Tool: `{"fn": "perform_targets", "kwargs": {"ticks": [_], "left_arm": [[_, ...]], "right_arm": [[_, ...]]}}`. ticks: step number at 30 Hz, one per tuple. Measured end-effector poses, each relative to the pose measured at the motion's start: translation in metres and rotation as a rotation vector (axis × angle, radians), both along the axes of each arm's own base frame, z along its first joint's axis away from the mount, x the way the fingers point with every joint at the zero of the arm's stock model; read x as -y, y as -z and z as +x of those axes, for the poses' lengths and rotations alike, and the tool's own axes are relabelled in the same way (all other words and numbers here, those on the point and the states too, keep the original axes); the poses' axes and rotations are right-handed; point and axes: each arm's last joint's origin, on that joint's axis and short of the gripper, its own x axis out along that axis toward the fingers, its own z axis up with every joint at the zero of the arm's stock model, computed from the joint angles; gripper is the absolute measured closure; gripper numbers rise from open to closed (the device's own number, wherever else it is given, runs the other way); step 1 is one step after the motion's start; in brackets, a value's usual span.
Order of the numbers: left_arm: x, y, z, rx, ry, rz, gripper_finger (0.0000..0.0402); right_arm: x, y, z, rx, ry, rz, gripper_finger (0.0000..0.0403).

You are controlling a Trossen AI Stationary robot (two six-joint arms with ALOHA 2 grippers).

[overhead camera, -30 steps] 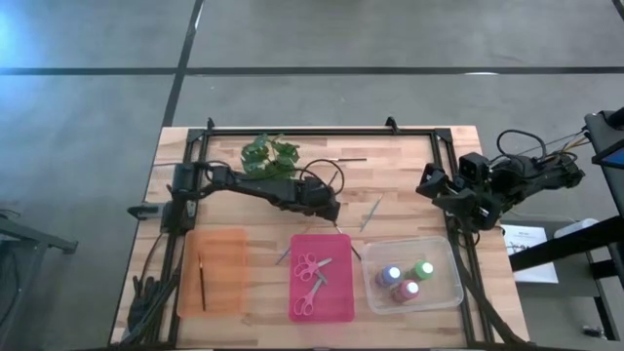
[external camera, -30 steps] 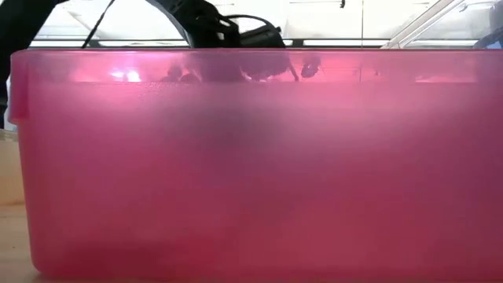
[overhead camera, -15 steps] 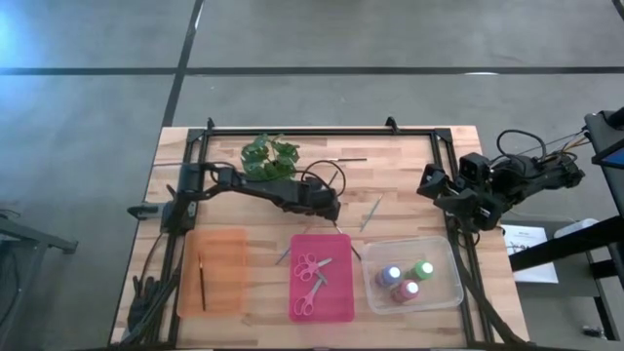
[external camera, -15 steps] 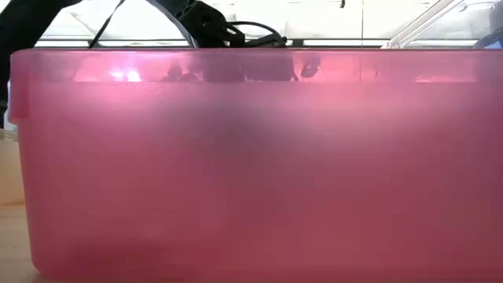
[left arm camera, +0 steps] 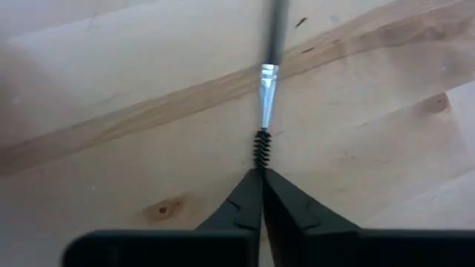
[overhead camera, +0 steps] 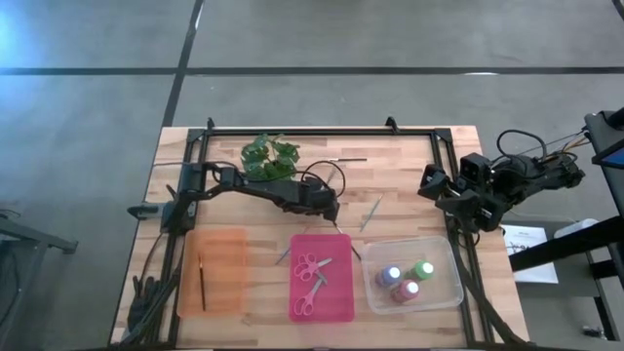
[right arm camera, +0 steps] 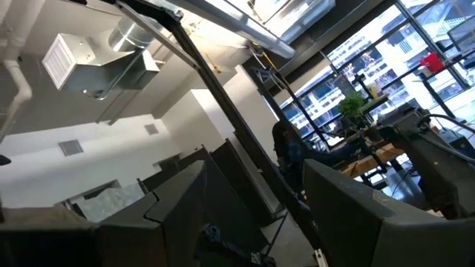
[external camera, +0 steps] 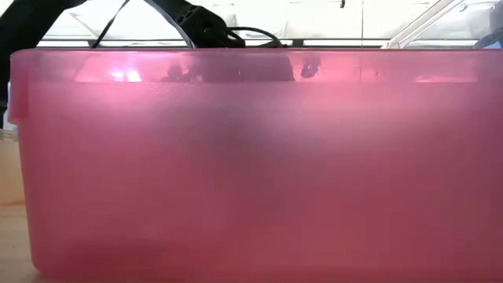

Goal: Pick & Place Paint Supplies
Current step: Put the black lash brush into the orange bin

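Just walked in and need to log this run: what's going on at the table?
The left gripper is down on the wooden table near the middle, shut on the bristle tip of a thin dark-handled brush. The right gripper waits, open, at the table's right edge. The two pink-handled scissors lie in the pink tray, three small paint bottles in the clear tub.

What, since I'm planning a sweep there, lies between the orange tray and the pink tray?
The high view shows one thin brush lying slanted on the wood, near the pink tray; the orange tray stands farther off.
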Motion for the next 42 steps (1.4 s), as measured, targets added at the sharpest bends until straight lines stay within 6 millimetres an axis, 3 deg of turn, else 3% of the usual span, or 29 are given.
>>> {"fn": "perform_targets", "kwargs": {"ticks": [5,12,17,24,28,32,36,42], "left_arm": [[0.006,-0.012,0.013,0.123,0.135,-0.036,0.0397],[0.027,-0.069,0.022,0.26,0.303,-0.087,0.0399],[0.03,-0.118,0.007,0.34,0.373,-0.065,0.04],[0.058,-0.158,-0.058,0.07,0.505,-0.098,0.0401],[0.096,-0.176,-0.099,-0.012,0.539,-0.152,0.0401],[0.141,-0.189,-0.148,-0.041,0.458,-0.245,0.0401],[0.182,-0.188,-0.198,-0.056,0.291,-0.331,0.0401],[0.228,-0.164,-0.256,-0.059,-0.018,-0.399,0.0401]], "right_arm": [[0.0,0.0,0.0,0.003,-0.011,-0.004,0.0184],[-0.001,0.0,-0.001,0.011,-0.022,-0.017,0.0184],[-0.001,-0.001,-0.001,0.017,-0.033,-0.026,0.0184],[-0.001,-0.001,-0.002,0.023,-0.052,-0.034,0.0184],[-0.001,-0.002,-0.003,0.031,-0.064,-0.033,0.0184],[0.0,-0.003,-0.006,0.041,-0.066,-0.029,0.0184],[0.001,-0.004,-0.008,0.048,-0.066,-0.028,0.0184],[0.001,-0.004,-0.008,0.047,-0.076,-0.005,0.0184]]}}
